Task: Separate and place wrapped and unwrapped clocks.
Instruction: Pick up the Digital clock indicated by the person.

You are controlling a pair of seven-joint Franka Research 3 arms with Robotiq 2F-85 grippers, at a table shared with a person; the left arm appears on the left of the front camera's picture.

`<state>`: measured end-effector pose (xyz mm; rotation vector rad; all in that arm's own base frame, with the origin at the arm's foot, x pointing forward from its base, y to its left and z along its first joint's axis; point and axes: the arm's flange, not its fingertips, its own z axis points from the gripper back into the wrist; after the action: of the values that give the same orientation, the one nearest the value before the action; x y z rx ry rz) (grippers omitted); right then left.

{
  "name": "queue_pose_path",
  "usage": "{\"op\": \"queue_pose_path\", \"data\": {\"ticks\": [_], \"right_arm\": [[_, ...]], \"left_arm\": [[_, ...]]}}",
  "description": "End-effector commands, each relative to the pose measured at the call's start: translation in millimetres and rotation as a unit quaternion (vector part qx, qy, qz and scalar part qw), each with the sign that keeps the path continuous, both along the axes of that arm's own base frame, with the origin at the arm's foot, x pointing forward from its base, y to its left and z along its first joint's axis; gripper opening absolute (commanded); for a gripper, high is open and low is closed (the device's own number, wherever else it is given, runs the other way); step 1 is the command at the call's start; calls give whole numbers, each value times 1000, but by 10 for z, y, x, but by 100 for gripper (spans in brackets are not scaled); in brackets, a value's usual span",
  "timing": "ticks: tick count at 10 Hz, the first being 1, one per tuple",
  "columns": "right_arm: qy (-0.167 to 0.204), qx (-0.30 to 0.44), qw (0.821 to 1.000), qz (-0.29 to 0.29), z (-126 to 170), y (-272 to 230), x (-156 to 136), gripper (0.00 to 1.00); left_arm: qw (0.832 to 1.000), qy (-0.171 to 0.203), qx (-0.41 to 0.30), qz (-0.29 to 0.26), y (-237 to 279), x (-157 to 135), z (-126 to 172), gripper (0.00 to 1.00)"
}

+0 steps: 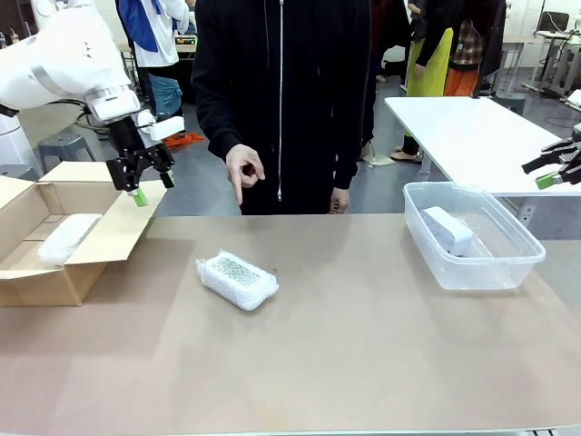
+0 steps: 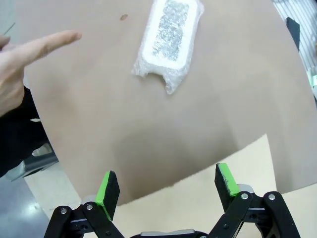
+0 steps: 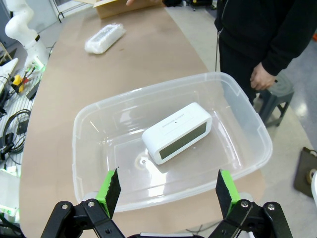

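A bubble-wrapped clock (image 1: 238,280) lies nearest the camera, alone at mid-surface, tilted, touching nothing. The person's hand (image 1: 243,170) points down toward it with one finger from the far edge. To the left stands an open cardboard box (image 1: 109,238) holding a second wrapped clock (image 1: 67,238); its near end is partly hidden by a flap. The left gripper (image 1: 152,185) hovers above the box's inner flap, fingers (image 2: 107,189) spread, grasping nothing. To the right, a clear plastic bin (image 3: 247,124) holds the bare white clock (image 3: 177,132) lying on its side. The right gripper (image 1: 561,170) is cut off at the picture's edge; its fingers (image 3: 110,185) stand apart above the bin's rim, released.
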<state>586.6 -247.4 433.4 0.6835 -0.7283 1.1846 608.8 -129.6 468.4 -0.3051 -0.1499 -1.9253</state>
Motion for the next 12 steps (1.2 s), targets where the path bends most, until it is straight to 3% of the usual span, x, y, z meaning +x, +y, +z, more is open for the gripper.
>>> {"op": "queue_pose_path", "data": {"ticks": [1, 5, 9, 12], "right_arm": [[-1, 0, 1000, -1, -2, 13, -1, 100], [-1, 0, 1000, -1, -2, 13, -1, 100], [-1, 0, 1000, -1, -2, 13, -1, 100], [-1, 0, 1000, -1, -2, 13, -1, 100]], "left_arm": [[999, -28, 20, 1, -157, -111, -49, 100], [998, -47, 3, -45, -539, -380, -113, 100], [996, -57, -36, -51, -971, -345, -271, 100], [997, -40, -40, -49, -1229, -354, -473, 100]]}}
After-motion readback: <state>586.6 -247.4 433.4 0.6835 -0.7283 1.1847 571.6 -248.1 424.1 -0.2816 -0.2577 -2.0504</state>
